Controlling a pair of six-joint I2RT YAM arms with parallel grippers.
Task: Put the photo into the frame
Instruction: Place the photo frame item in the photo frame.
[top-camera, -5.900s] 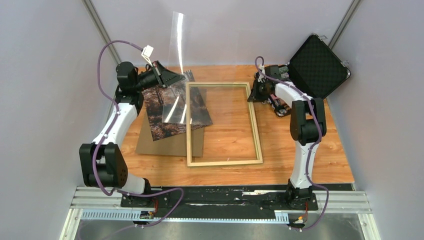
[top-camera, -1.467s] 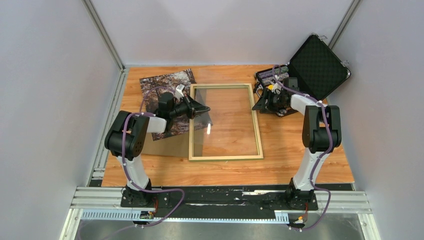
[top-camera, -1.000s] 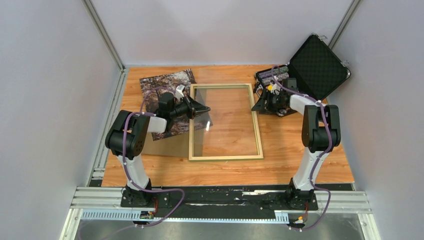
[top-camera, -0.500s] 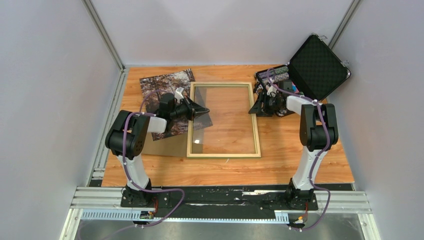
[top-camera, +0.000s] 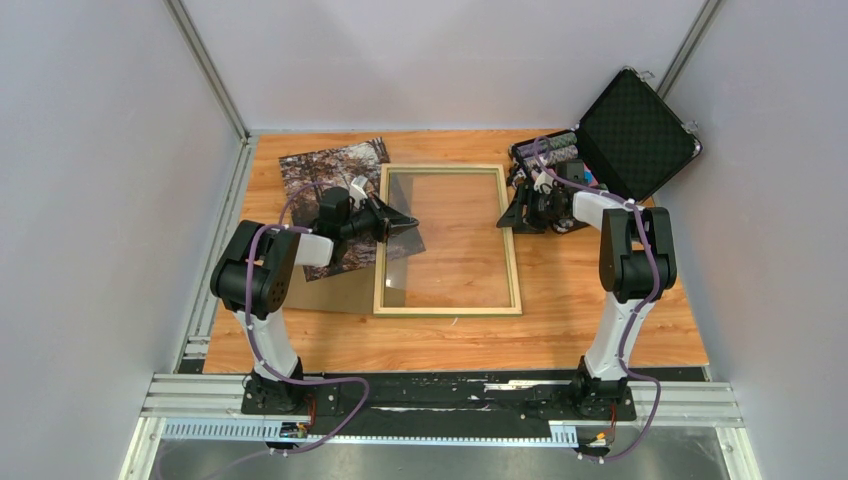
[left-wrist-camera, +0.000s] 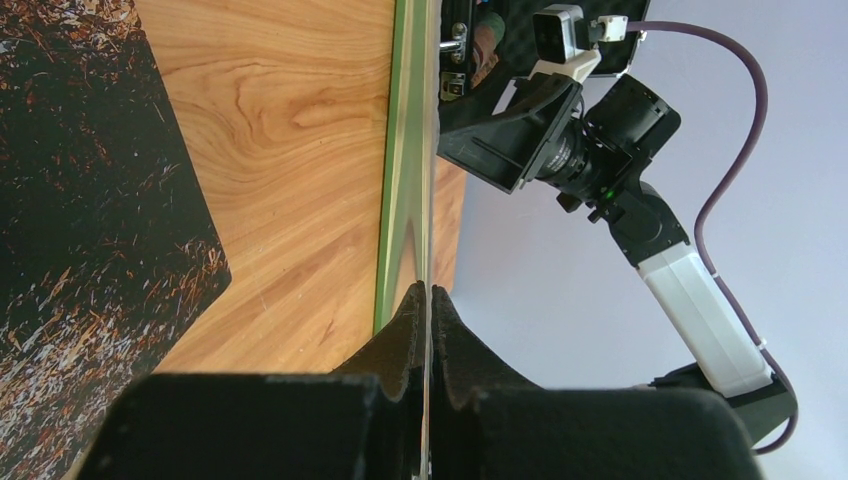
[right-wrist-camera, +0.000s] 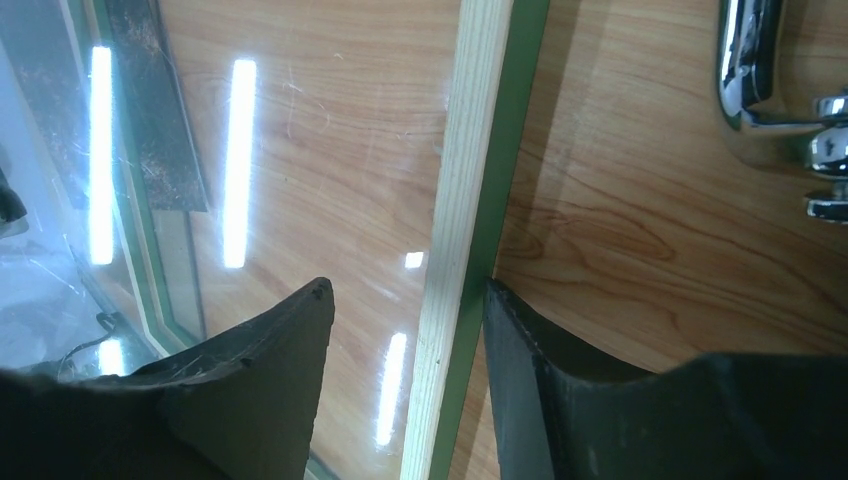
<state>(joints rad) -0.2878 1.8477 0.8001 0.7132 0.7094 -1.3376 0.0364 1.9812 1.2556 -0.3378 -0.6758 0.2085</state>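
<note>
The frame (top-camera: 447, 309) lies back-up in mid table, pale wood showing. A clear glass pane (top-camera: 450, 235) lies across its opening. My left gripper (top-camera: 412, 224) is shut on the pane's left edge; in the left wrist view the fingertips (left-wrist-camera: 412, 300) pinch the pane edge-on beside the green rail (left-wrist-camera: 400, 150). The photo (top-camera: 325, 175) lies flat left of the frame, partly under my left arm, and also shows in the left wrist view (left-wrist-camera: 80, 250). My right gripper (top-camera: 508, 212) is open, its jaws either side of the frame's right rail (right-wrist-camera: 465, 200).
A plain brown backing board (top-camera: 330, 292) lies under the photo's near end. An open black case (top-camera: 630, 130) with foam lining stands at the back right; its chrome latch (right-wrist-camera: 760, 70) is close to my right gripper. Grey walls enclose the table.
The left gripper has lowered the upright pane onto the frame. In the last second the right gripper shifted left at the right rail and the frame slid slightly left.
</note>
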